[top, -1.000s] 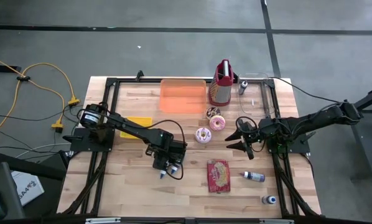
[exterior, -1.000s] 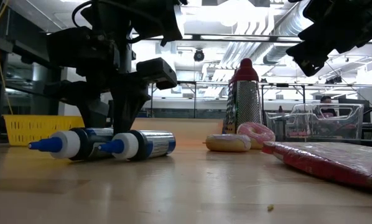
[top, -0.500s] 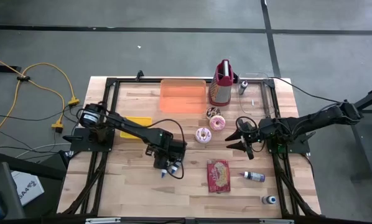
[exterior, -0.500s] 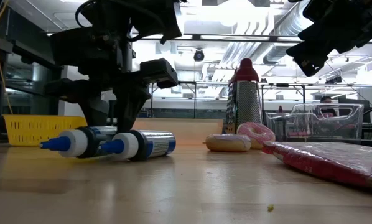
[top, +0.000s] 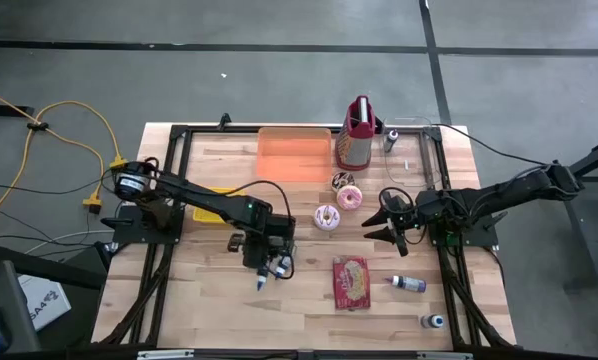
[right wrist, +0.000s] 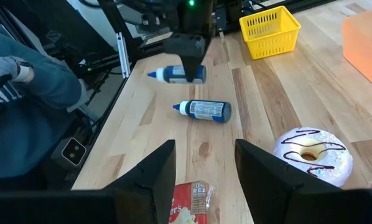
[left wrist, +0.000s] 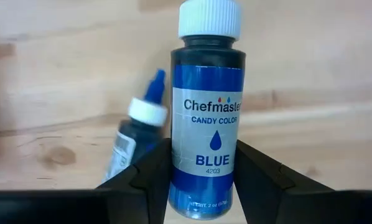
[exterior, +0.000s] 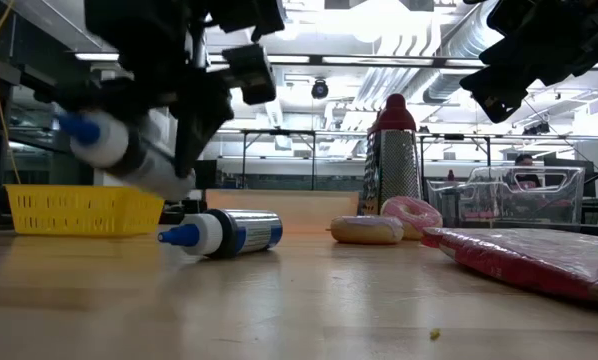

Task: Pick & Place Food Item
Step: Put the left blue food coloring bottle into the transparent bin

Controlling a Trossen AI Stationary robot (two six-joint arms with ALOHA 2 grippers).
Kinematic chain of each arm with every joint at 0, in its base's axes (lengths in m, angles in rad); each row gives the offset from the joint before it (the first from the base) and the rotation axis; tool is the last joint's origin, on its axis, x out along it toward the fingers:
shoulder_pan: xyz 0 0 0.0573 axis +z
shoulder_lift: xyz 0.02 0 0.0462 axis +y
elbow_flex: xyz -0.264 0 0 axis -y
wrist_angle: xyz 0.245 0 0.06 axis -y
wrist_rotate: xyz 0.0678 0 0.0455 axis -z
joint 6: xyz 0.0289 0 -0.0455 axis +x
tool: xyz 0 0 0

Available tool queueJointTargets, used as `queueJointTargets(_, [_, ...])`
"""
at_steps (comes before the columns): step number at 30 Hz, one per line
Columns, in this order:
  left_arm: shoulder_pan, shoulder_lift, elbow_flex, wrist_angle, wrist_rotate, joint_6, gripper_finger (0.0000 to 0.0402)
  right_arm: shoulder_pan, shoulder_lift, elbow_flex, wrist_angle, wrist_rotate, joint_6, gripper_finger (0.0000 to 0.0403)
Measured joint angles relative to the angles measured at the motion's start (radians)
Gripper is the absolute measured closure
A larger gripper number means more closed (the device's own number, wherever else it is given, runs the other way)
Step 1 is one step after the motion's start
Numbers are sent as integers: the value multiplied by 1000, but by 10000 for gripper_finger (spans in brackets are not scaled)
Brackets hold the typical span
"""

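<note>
Between the two dark fingers [left wrist: 153,177] of the left gripper [left wrist: 198,180] stands a blue Chefmaster candy-colour bottle [left wrist: 208,124], clamped at its lower body with the white cap pointing away from the fingers; the jaws are partly closed on it, pads flat against both sides; the low view shows the bottle [exterior: 129,155] clear of the table top, tilted, blue nozzle outward. Judgement: the pick is made and the lift is in hand; the next move calls for a carry to the place spot, possibly the yellow basket [top: 217,205], though the target is not stated; grip must hold, since the bottle is smooth and round.

Beyond the fingertips a second blue bottle [left wrist: 136,134] lies on the wood, apart from the held one. The left wrist view alone gives the label; the low view alone proves clearance. The right gripper [top: 391,222] waits, fingers apart and empty, near the frosted doughnut [right wrist: 311,151]; its wrist view also catches a person's sleeve [right wrist: 33,99] off the table.
</note>
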Motion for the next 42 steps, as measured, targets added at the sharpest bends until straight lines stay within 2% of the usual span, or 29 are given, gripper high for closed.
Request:
queueJointTargets(5, [35,-17,0,60,62,-199,256,0,0,0,0,0,0,251])
queueJointTargets(14, [110,-17,0,283,53,-669,256,0,0,0,0,0,0,251])
queueJointTargets(16, [120,-17,0,322,12,-782,256,0,0,0,0,0,0,251])
queueJointTargets(20, [128,-17,0,371,-170,-952,256,0,0,0,0,0,0,251])
queueJointTargets(22, [136,-17,0,377,-241,-1005,256,0,0,0,0,0,0,251])
queueJointTargets(24, [144,-17,0,379,-265,-1046,256,0,0,0,0,0,0,251])
queueJointTargets(37, [154,-17,0,405,-266,-1212,256,0,0,0,0,0,0,251])
queueJointTargets(42, [154,-17,0,407,-266,-1287,256,-1,0,0,6,67,-3,251])
